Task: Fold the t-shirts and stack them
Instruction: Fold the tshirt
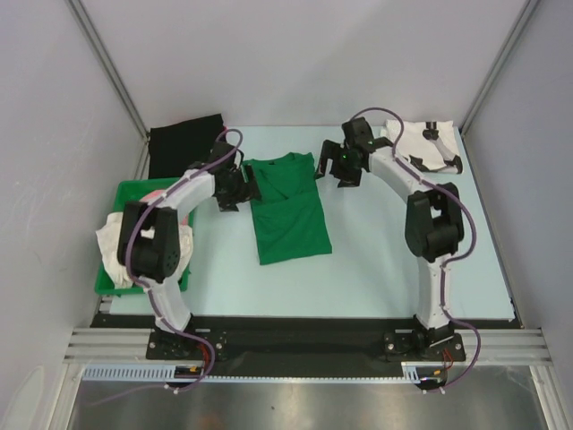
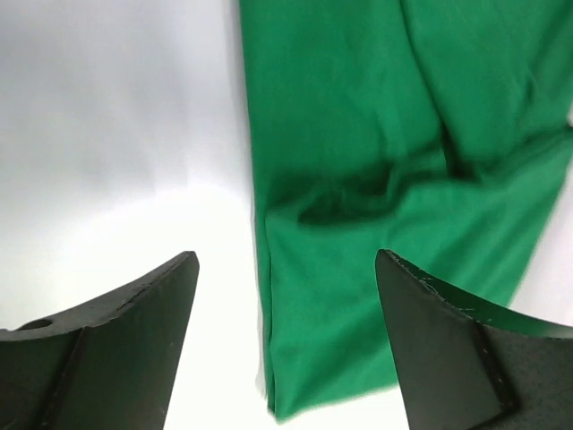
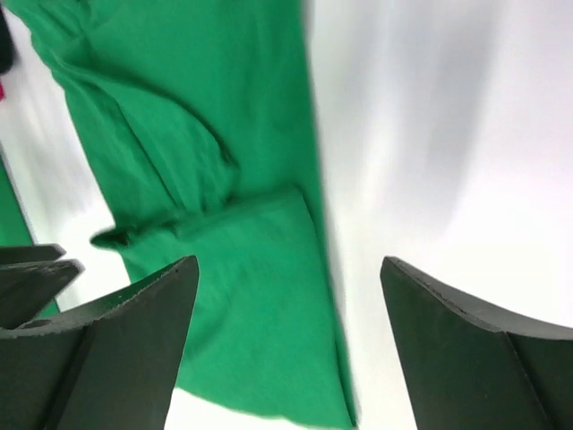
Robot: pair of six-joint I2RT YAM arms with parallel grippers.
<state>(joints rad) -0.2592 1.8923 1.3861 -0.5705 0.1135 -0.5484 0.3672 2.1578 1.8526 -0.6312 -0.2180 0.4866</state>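
The green t-shirt (image 1: 288,206) lies folded into a long strip in the middle of the table (image 1: 385,260). The left gripper (image 2: 285,260) and right gripper (image 3: 288,262) hover by its far end, one each side, jaws spread wide, holding nothing. The white printed t-shirt (image 1: 421,143) sits in the far right corner.

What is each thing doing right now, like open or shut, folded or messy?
Green shirt: lying flat, partly folded, not held.
White shirt: folded flat, far right corner.
Black cloth: folded flat, far left.
Bin: heaped with white cloth.
Left claw: open, empty.
Right claw: open, empty.
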